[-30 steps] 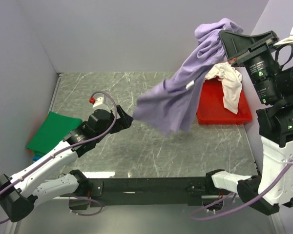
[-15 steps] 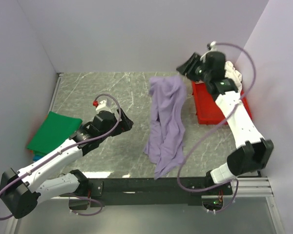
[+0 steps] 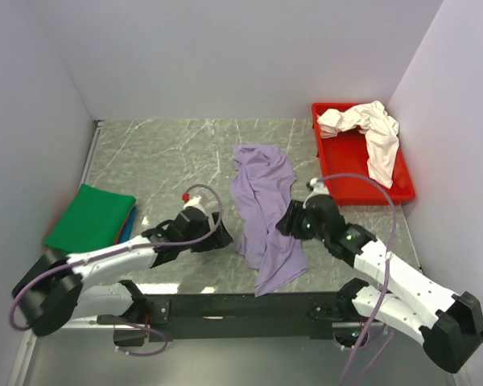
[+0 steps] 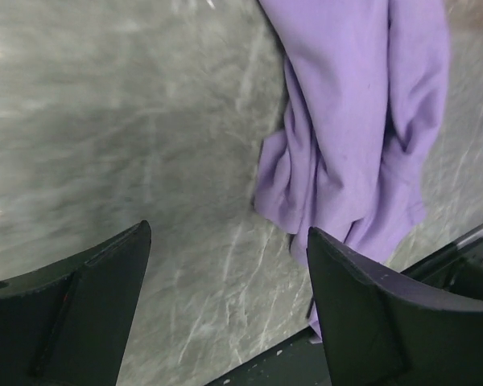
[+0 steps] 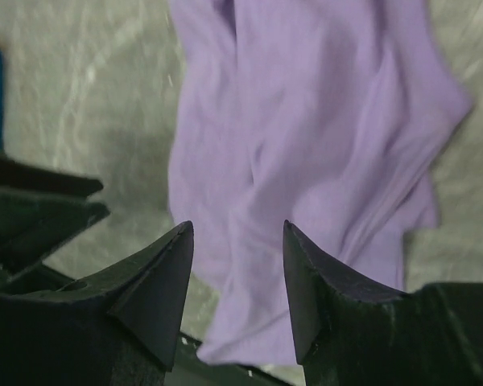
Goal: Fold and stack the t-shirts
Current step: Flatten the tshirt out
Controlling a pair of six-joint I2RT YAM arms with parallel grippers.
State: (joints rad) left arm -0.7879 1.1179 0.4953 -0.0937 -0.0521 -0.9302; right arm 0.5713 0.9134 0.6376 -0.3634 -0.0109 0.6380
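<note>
A lavender t-shirt (image 3: pixel 264 213) lies crumpled in a long strip across the middle of the table, its near end drooping over the front edge. My left gripper (image 3: pixel 217 229) sits low just left of it, open, with only bare table between its fingers (image 4: pixel 227 232). The lavender cloth (image 4: pixel 354 121) lies ahead and to the right of it. My right gripper (image 3: pixel 288 221) hovers at the shirt's right side, open and empty (image 5: pixel 237 225), with the purple folds (image 5: pixel 306 145) below it. A folded green t-shirt (image 3: pixel 88 215) tops a stack at the left, with a blue edge (image 3: pixel 129 227) under it. A creamy white t-shirt (image 3: pixel 366 133) lies bunched in the tray.
The red plastic tray (image 3: pixel 358 193) stands at the back right against the wall. A black rail (image 3: pixel 241 305) runs along the table's front edge between the arm bases. Walls close in the left, back and right sides.
My right gripper opened and let go of the lavender t-shirt, which dropped onto the table. The right arm swung down from above the tray to beside the shirt. The left gripper moved towards the shirt.
</note>
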